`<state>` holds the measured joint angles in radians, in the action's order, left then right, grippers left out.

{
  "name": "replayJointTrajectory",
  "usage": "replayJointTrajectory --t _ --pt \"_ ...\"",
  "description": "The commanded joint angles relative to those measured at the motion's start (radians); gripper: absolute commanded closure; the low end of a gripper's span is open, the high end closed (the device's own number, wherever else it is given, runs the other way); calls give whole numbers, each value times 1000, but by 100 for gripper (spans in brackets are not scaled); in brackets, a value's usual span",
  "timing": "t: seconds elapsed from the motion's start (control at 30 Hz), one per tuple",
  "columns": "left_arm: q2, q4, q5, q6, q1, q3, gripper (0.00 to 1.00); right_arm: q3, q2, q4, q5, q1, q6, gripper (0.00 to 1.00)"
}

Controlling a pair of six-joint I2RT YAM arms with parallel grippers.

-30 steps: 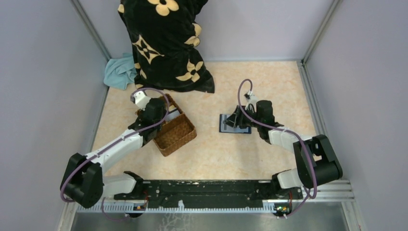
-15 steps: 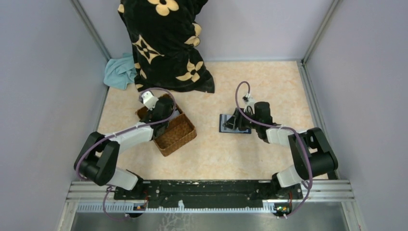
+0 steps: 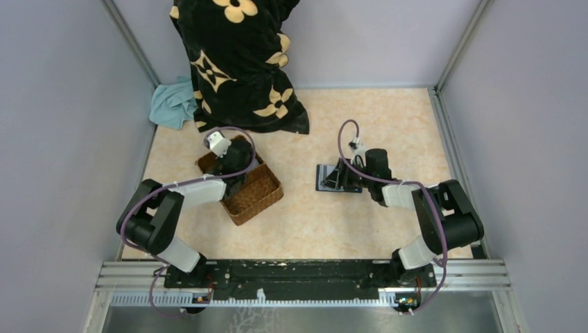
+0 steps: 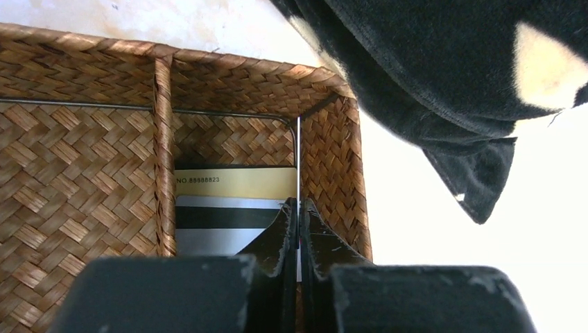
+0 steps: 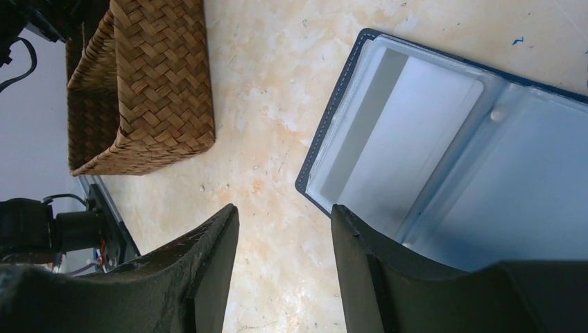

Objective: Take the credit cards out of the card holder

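The navy card holder (image 3: 329, 182) lies open on the table, its pale blue sleeves up (image 5: 485, 173). A pale credit card (image 5: 399, 139) with a grey stripe sits in its left sleeve. My right gripper (image 5: 284, 208) is open at the holder's left edge, one finger over the sleeve and the other over bare table. My left gripper (image 4: 299, 202) hangs in the wicker basket's (image 3: 258, 195) back corner compartment, shut on a thin card seen edge-on (image 4: 299, 152). Under it lie a gold card (image 4: 236, 183) and a silver striped one (image 4: 222, 222).
A big black cushion with cream flowers (image 3: 239, 62) leans at the back, and its corner (image 4: 444, 62) hangs close to the basket. A teal cloth (image 3: 172, 103) lies at the back left. The grey walls stand close on both sides.
The left arm has folded in, bringing its wrist a little right and further over the basket's back compartment. The right gripper has stayed at the holder, its elbow drawn in.
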<state>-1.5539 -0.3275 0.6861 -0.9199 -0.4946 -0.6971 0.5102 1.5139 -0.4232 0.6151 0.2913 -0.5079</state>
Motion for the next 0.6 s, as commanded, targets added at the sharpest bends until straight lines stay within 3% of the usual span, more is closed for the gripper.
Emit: replayJointTrajectory --t 0.0,0.23,0.57 --pt "-22 -23 -44 -6 9 -22 92 12 3 -40 15 -3 10 48" --pt "-2 3 -82 54 10 -27 54 13 10 -39 17 -3 9 48" --pt "70 269 4 58 10 -115 34 9 32 -67 34 -3 -10 48"
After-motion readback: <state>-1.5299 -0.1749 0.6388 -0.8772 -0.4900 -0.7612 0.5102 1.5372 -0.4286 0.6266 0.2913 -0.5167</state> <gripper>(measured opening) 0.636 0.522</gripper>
